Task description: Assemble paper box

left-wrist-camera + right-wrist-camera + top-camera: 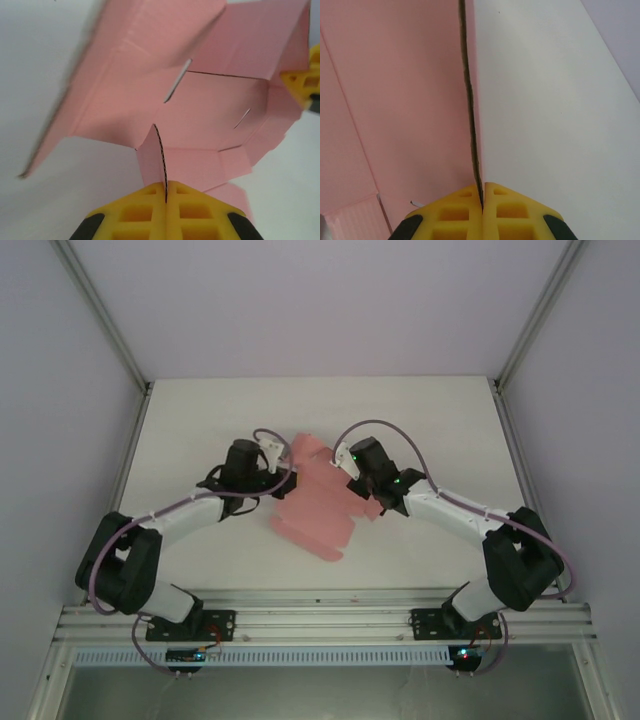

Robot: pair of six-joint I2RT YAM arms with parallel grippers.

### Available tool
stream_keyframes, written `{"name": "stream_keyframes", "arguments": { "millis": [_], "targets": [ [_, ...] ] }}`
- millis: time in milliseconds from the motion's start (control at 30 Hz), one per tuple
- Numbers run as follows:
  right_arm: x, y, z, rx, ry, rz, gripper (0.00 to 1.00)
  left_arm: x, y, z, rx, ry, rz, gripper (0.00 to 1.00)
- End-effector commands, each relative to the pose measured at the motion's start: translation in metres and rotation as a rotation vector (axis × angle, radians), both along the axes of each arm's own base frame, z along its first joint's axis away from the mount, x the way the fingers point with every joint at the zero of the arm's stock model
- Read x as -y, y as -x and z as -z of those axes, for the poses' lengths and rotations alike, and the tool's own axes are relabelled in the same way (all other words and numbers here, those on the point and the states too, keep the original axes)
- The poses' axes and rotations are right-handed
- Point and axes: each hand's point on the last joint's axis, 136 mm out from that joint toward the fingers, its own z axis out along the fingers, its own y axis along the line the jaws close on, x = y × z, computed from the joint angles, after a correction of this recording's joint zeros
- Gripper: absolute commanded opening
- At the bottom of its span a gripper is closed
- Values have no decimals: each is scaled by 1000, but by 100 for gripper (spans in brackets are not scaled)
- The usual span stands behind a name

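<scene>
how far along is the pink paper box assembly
Early on. Done: a few panels of the thin pink die-cut card sheet are creased and lifted off the white table. In hand: the left gripper and right gripper each pinch a card edge. Left: walls are not squared, the narrow slot is empty, and no closed box shape exists yet.

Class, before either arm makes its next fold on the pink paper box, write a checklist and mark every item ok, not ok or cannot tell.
1. Left gripper shut on a paper box edge: ok.
2. Right gripper shut on another edge: ok.
3. Card seated deep between the fingers: cannot tell.
4. Slot in the panel unblocked: ok.
5. Box walls all raised: not ok, sheet mostly spread out.
</scene>
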Motion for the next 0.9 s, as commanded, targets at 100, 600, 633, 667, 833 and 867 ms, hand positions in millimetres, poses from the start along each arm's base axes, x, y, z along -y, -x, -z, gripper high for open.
{"name": "stream_keyframes", "arguments": {
  "millis": [100,600,633,667,833,867],
  "targets": [
    [-29,7,-8,24,-39,-83,2,24,15,-3,177,-275,132,6],
    [-35,19,-6,52,10,-171,0,31,13,3,241,-259,84,34],
    [-32,17,-6,63,33,-172,0,25,13,-1,224,-224,62,36],
    [-29,14,-8,83,57,-165,0,20,14,-4,213,-194,46,40],
    [-23,5,-17,163,195,-181,0,-16,19,-30,234,-147,-46,74],
    [-22,4,-18,174,214,-184,0,-24,19,-37,243,-140,-73,85]
  ]
}}
